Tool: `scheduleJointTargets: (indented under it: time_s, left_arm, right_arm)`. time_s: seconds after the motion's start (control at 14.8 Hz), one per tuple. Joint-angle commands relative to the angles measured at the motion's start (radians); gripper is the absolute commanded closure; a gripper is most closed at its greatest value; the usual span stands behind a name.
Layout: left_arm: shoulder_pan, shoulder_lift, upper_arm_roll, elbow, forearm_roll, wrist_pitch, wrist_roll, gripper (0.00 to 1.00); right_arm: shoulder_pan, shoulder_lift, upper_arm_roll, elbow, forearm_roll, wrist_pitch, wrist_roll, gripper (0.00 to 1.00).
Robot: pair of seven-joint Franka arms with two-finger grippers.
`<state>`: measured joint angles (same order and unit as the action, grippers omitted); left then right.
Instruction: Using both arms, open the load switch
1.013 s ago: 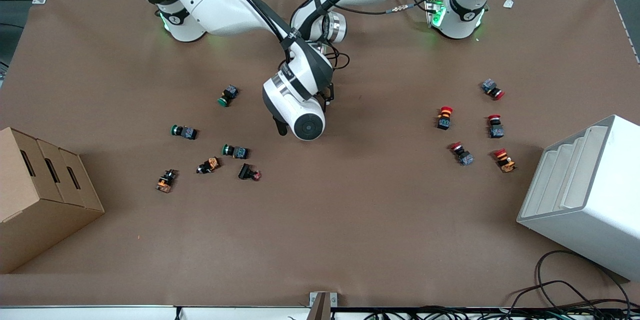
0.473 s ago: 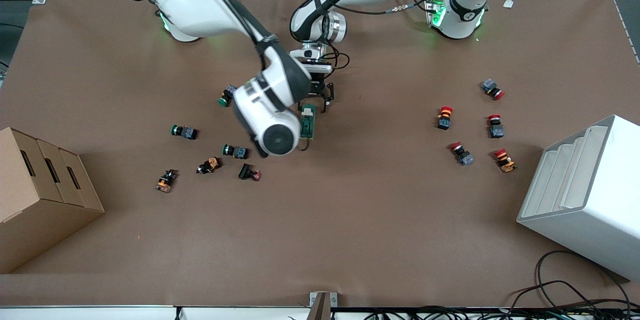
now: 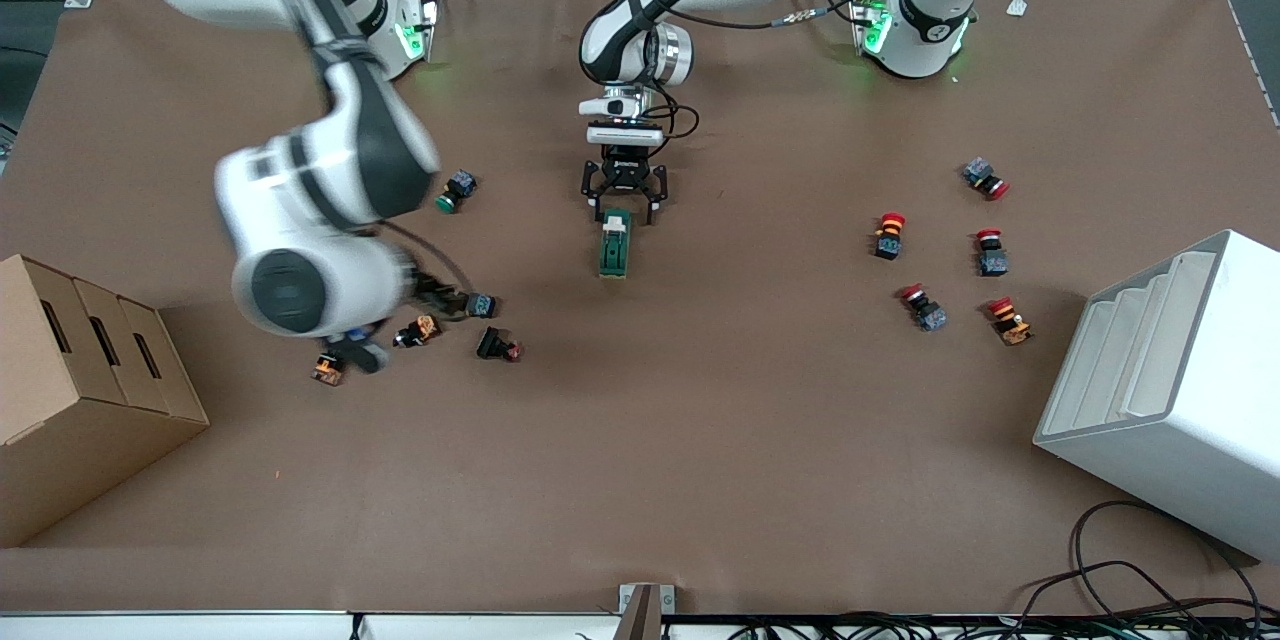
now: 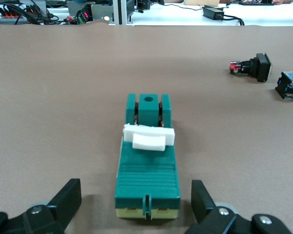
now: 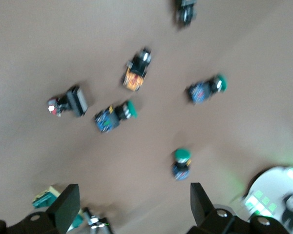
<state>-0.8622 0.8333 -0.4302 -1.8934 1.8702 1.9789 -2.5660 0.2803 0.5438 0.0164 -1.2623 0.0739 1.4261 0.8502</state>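
The load switch [image 3: 615, 244] is a dark-green block with a white toggle [image 4: 149, 137], lying flat on the brown table mid-way between the arms. My left gripper [image 3: 625, 208] is low over the switch's end farther from the front camera. It is open, and each finger [image 4: 68, 200] stands beside the block [image 4: 147, 168] with a gap, touching nothing. My right gripper [image 5: 134, 207] is open and empty, high over the green push buttons; its wrist [image 3: 300, 270] hides some of them. A corner of the switch [image 5: 45, 197] shows in the right wrist view.
Green and orange push buttons [image 3: 458, 190] are scattered toward the right arm's end, and red ones [image 3: 889, 233] toward the left arm's end. A cardboard box [image 3: 70, 390] and a white stepped rack [image 3: 1170, 390] stand at the table's two ends.
My right arm has swung away from the switch toward its own end of the table, uncovering the block. The left gripper and the switch have stayed in place.
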Motion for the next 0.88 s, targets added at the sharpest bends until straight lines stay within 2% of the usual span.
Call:
scheduleJointTargets:
  time_s: [0.0, 0.2, 0.34, 0.54, 0.81]
  left_arm:
    - [0.003, -0.009, -0.005, 0.036, -0.045, 0.011, 0.058, 0.01]
    - [0.003, -0.023, -0.01, 0.056, -0.107, 0.011, 0.105, 0.01]
    - [0.005, -0.028, -0.021, 0.088, -0.169, 0.011, 0.142, 0.01]
    - [0.005, -0.028, -0.044, 0.16, -0.311, 0.011, 0.234, 0.01]
    - [0.017, -0.078, -0.047, 0.195, -0.454, 0.011, 0.383, 0.01]
  right_arm:
    - [-0.114, -0.077, 0.022, -0.043, -0.046, -0.003, -0.291, 0.0]
    - [-0.191, -0.117, 0.022, -0.04, -0.13, -0.001, -0.614, 0.0]
    - [-0.239, -0.125, 0.022, -0.035, -0.146, -0.001, -0.762, 0.0]
    - [-0.314, -0.15, 0.022, -0.035, -0.144, -0.001, -0.864, 0.0]
    - [-0.339, -0.16, 0.02, -0.031, -0.149, -0.024, -0.879, 0.0]
